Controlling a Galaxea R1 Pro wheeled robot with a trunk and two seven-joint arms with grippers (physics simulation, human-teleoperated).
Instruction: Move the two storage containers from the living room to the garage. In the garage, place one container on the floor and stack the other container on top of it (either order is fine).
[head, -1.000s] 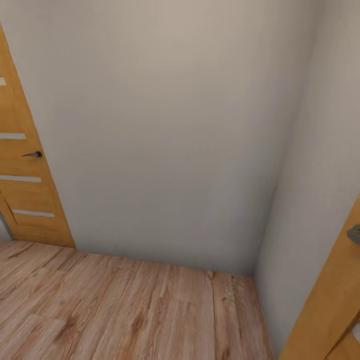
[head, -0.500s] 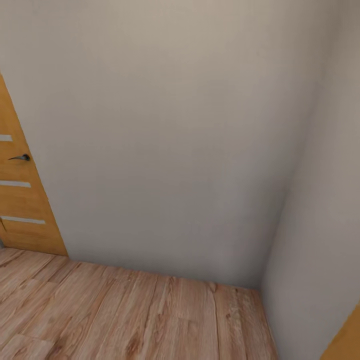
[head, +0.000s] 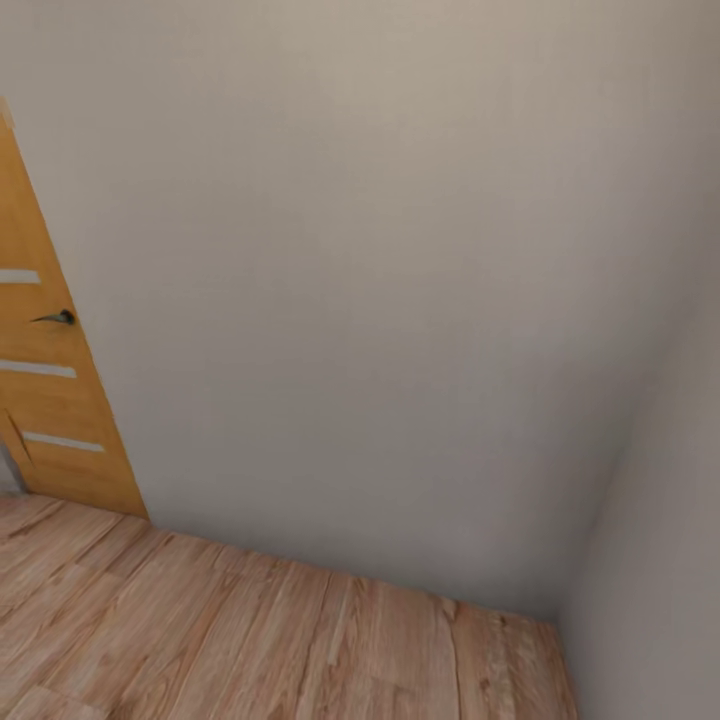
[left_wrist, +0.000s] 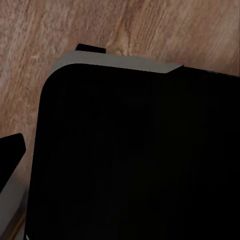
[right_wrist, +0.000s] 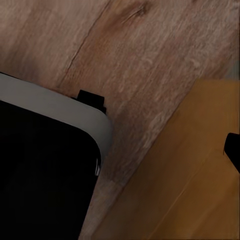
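Observation:
The two storage containers are out of view. The head view faces a bare pale wall (head: 350, 300) that meets a light wood-plank floor (head: 250, 640) in a room corner. In the left wrist view, one dark tip (left_wrist: 10, 146) sits at the picture's edge beside my black, grey-rimmed base (left_wrist: 135, 155). A similar dark tip (right_wrist: 232, 150) shows in the right wrist view, over an orange panel. Neither view shows how the jaws stand.
An orange wooden door (head: 50, 420) with a dark handle (head: 58, 318) stands at the left. A side wall (head: 660, 600) closes the corner on the right. The right wrist view has an orange door panel (right_wrist: 190, 190) close to my base (right_wrist: 40, 170).
The whole head picture has shifted, so the camera moved. The orange door at the right edge has left the picture and the corner now sits further right and lower.

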